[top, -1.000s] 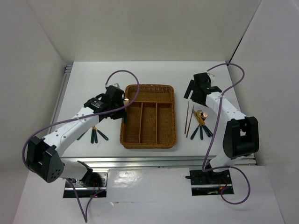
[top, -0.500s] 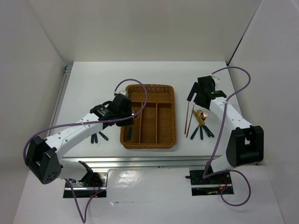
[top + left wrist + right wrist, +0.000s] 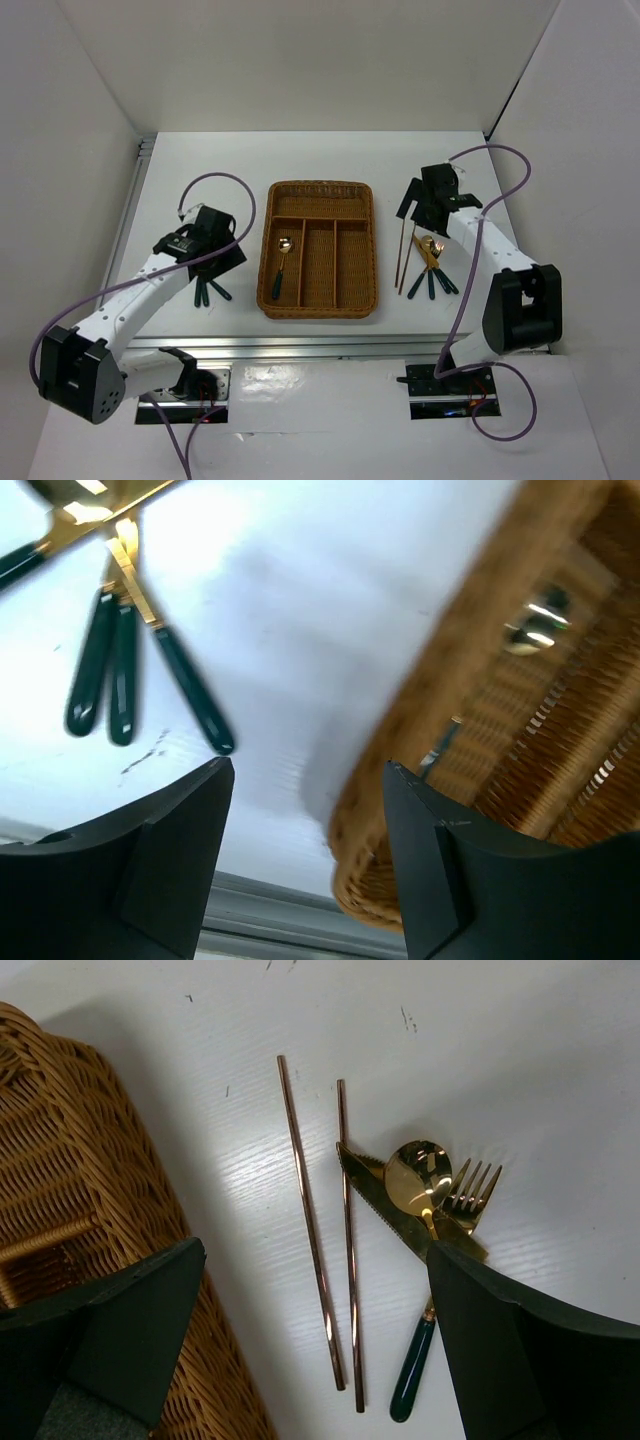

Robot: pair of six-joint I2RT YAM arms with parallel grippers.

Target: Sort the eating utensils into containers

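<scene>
no readable text, labels or numbers

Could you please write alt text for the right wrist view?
Two chopsticks lie side by side on a white table, right of a wicker tray. A knife, spoon and fork overlap beside them, below the open claw.

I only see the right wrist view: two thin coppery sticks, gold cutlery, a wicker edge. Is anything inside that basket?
Observer: Yes, one gold-headed spoon with a dark handle lies in the leftmost long slot of the brown woven wicker tray.
Operator: Any cutlery elsewhere?
Observer: Several dark-handled pieces lie on the white table, left of the tray.
Operator: And the other hand?
Observer: The left hand hangs open and empty near them.
</scene>
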